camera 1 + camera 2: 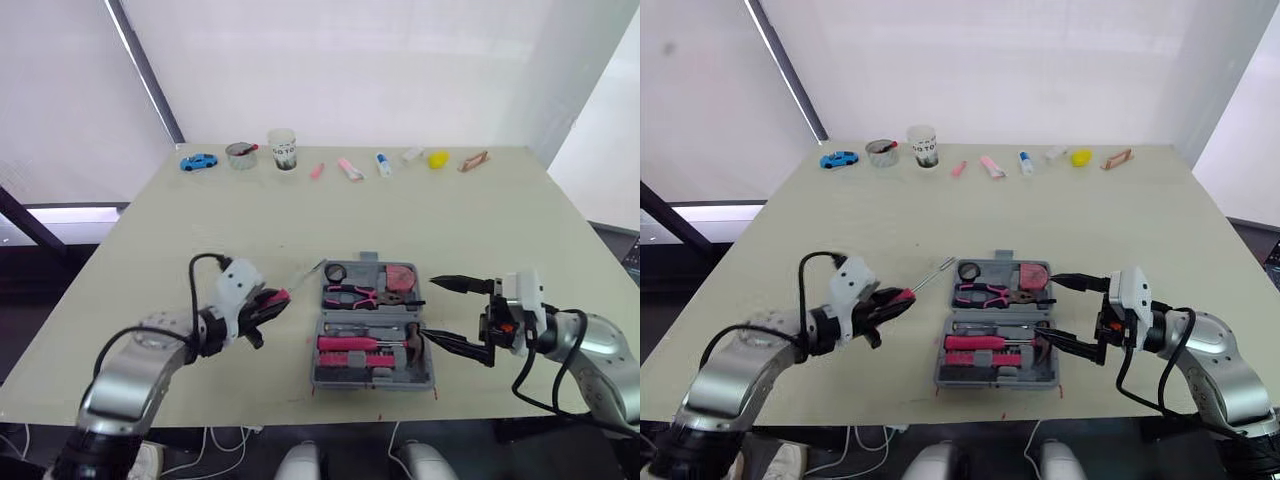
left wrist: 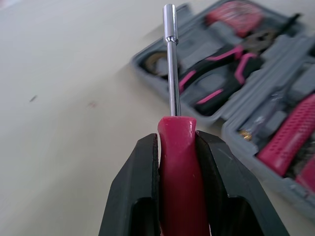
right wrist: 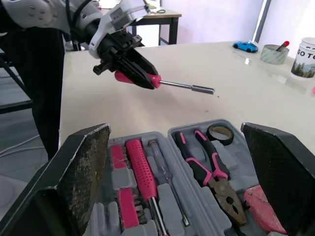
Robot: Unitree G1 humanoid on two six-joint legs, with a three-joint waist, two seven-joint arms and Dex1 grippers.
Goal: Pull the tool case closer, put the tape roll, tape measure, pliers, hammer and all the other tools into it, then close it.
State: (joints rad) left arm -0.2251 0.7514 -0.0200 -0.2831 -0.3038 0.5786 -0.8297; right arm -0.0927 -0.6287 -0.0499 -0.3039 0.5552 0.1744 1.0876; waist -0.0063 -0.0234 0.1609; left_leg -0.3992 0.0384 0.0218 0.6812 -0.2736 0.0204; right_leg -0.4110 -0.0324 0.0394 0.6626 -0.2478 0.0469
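Observation:
The grey tool case (image 1: 372, 325) lies open near the table's front edge, between my two arms. Inside it are pink-handled pliers (image 3: 206, 164), a black tape roll (image 3: 220, 133), a pink tape measure (image 1: 401, 276), a clear-handled screwdriver (image 3: 141, 173) and a hammer (image 1: 411, 343). My left gripper (image 1: 272, 302) hovers left of the case, shut on a nut driver (image 2: 173, 128) by its pink handle; the steel shaft points toward the case's upper left corner. My right gripper (image 1: 455, 318) stands open at the case's right side, fingers (image 3: 82, 172) wide apart, holding nothing.
Along the far edge stand a blue toy car (image 1: 198, 161), a clear tape roll (image 1: 241, 155), a printed cup (image 1: 283, 148), pink items (image 1: 349, 168), a small tube (image 1: 383, 164), a yellow object (image 1: 438, 159) and a brown piece (image 1: 473, 161). Bare tabletop lies between them and the case.

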